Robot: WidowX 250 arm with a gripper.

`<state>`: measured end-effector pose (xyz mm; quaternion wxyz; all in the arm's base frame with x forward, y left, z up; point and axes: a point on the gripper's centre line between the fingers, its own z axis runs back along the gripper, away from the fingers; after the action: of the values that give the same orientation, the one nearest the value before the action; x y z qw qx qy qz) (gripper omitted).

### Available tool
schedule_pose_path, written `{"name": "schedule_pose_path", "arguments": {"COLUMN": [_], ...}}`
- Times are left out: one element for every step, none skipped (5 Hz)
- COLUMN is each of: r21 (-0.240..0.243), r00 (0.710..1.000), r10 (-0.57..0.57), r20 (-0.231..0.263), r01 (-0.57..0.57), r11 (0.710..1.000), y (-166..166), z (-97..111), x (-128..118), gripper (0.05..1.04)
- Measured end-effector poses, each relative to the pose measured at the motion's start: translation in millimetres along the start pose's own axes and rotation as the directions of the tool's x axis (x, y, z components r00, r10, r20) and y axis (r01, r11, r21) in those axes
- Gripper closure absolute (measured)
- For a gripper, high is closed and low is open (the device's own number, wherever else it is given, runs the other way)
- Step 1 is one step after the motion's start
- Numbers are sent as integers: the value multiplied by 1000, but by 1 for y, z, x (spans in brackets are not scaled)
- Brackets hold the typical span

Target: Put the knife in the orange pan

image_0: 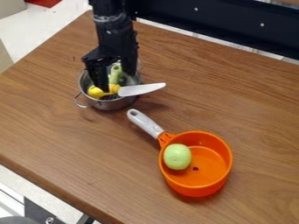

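Some of pot (119,103) behind pincer (118,83)

One each: knife (142,89); pan (197,189); pot (116,104)

One black robot arm (111,28), entering at the far edge, left of the middle, its visible length running steeply downward, with one black two-finger gripper (118,82) at its lower end, far left, pointing down, fingers parted.
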<state>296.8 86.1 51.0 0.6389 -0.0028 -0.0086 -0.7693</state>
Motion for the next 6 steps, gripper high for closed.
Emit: {"name": "schedule_pose_path", "arguments": {"r21": [16, 19, 23, 17, 10, 11], "r00": [1000, 1000, 1000, 1000, 1000, 1000], "r10": [-10, -13, -5, 9, 24, 10], "r20": [4, 8, -10, -7, -18, -23], "r01": [10, 12, 5, -9, -23, -10], "r11": [1000, 1000, 1000, 1000, 1000, 1000], "y": [0, -3, -2, -3, 0, -6], "z": [-3, -7, -7, -11, -16, -24], "x": [0, 0, -2, -2, 0, 2], "gripper": [87, 87, 87, 87, 87, 135]}}
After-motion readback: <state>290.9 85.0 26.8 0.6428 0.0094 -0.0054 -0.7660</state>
